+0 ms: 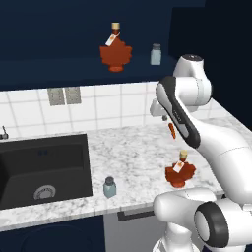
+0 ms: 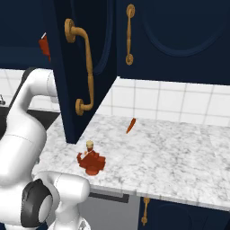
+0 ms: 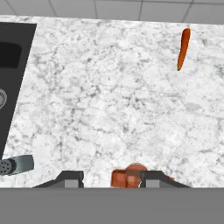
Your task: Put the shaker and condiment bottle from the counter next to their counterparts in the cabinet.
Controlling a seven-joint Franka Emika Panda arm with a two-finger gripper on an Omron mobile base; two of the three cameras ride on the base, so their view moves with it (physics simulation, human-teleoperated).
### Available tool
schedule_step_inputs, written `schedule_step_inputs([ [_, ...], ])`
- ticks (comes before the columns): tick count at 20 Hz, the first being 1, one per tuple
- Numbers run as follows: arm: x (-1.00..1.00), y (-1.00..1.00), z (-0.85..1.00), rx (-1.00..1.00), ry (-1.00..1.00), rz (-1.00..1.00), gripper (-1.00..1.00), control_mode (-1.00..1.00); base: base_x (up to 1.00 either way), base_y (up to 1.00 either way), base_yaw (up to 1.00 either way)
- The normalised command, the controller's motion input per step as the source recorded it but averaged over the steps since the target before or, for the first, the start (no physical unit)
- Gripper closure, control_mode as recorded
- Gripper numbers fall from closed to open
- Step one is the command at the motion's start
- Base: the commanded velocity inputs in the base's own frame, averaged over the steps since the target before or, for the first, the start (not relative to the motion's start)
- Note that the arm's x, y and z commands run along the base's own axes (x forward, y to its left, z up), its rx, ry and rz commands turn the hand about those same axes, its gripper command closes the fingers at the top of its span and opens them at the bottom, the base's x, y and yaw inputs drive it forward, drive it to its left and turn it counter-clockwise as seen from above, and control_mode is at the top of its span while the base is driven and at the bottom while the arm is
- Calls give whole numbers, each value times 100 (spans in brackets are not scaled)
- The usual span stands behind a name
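The red-brown maple-leaf condiment bottle (image 1: 180,170) (image 2: 91,160) stands upright on the marble counter (image 1: 138,147) near its front edge. The small pale shaker (image 1: 110,187) stands to its left, by the sink's corner. In the hand view my gripper (image 3: 111,178) hangs high over the counter, open, fingers apart and holding nothing. The bottle's base shows far below, close to the right fingertip, and the shaker (image 3: 17,165) sits at the lower left. In the navy cabinet (image 1: 74,69) above, the counterparts stand on the shelf: a matching bottle (image 1: 115,49) and shaker (image 1: 156,54).
A black sink basin (image 1: 44,167) fills the counter's left part. A small orange carrot-like stick (image 1: 172,130) (image 2: 130,125) (image 3: 183,43) lies near the tiled wall. An open cabinet door (image 2: 85,67) with a brass handle juts out over the counter.
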Motion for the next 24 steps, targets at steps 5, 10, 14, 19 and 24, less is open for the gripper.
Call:
schedule_step_inputs([
  [5,-4,9,0,-5,-2,-1,-100,-100,0,0,0],
  [10,-19,44,-5,-22,-11,-30,-100,-100,0,0,0],
  [14,-14,30,-36,-18,-8,-48,-100,-100,0,0,0],
  [19,-25,-4,-55,-2,-11,-61,-100,-100,0,0,0],
  [24,-32,-1,-49,0,-11,-66,-100,-100,0,0,0],
])
